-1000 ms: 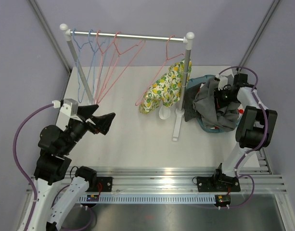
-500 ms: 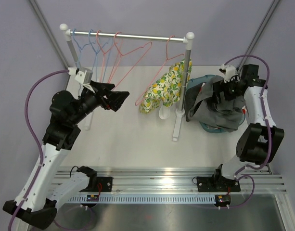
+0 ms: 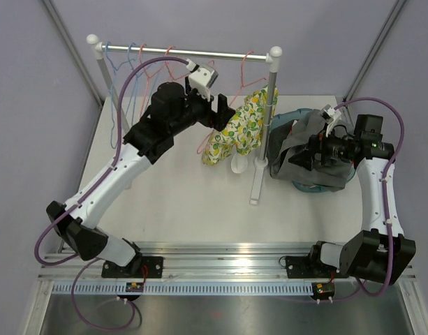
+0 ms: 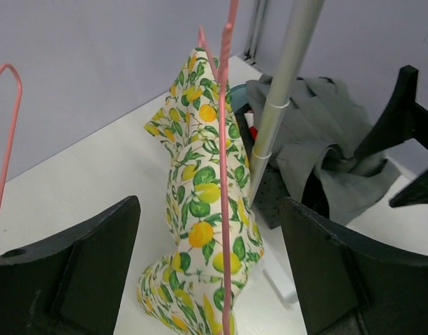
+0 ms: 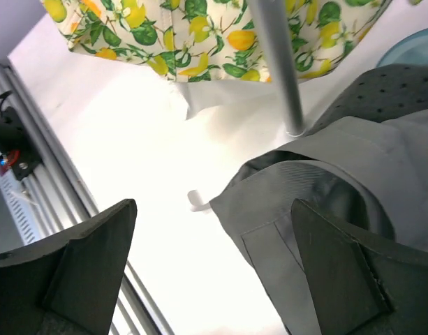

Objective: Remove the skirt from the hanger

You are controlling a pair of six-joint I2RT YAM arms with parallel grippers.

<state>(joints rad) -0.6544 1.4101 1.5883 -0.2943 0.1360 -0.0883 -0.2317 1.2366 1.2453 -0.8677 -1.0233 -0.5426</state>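
Right now it's the reach-in step. The left hand is up at the rail, fingers apart. In its wrist view the lemon-print skirt sits btwn the fingers but isn't touched. That skirt hangs on its pink wire hanger, near the rail's right post, hem low by the worktop; can't tell if it touches. Nothing is gripped, so the task looks barely begun.

The right hand hovers over the grey clothes heaped in a blue basket on the right. Its fingers are wide apart too, nothing btwn them, and it is apart from the skirt, on the other side of the post.

Next move, prob.: shut the left fingers on the pink hanger's wire, to hold it while the skirt is drawn off. The cloth looks thin & floppy, so a shallow pinch may slip, and the hanger may swing or slide along the rail.

Count: 1 skirt, 1 rail w/ 2 posts, 2 hands, 1 basket. There are 2 blue hangers at the rail's left end and 1 pink hanger carrying the skirt. At least 1 bare pink hanger shows as well; the arm & cable cover that stretch, so the exact no. is unclear.
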